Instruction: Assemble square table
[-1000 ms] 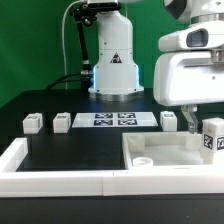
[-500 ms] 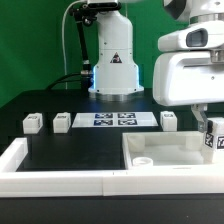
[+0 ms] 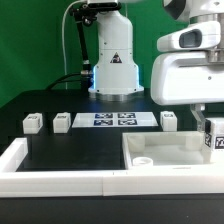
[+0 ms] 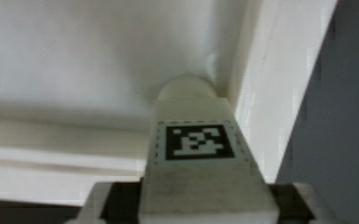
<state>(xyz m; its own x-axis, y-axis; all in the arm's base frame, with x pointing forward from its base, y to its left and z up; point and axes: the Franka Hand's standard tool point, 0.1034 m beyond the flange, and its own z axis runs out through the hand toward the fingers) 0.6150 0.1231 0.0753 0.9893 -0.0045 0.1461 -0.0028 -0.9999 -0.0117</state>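
Note:
The square table's white slab [image 3: 165,160] lies at the exterior view's right front, with a round corner hole showing near its left end. My gripper [image 3: 208,128] hangs over the slab's right end, shut on a white tagged leg [image 3: 214,140]. In the wrist view that leg [image 4: 195,140] points away from the gripper [image 4: 195,205], its tag facing the camera, with a dark finger on each side of it. The slab [image 4: 69,110] fills the background behind it. Three more small white legs [image 3: 33,123], [image 3: 62,122], [image 3: 168,120] stand in a row on the black table.
The marker board [image 3: 112,120] lies flat between the loose legs. A long white rail [image 3: 60,180] borders the black surface at the front and left. The arm's white base [image 3: 114,60] stands behind the board.
The jaws have gone from open to shut on the leg at the slab's right end. The gripper and leg have turned slightly since.

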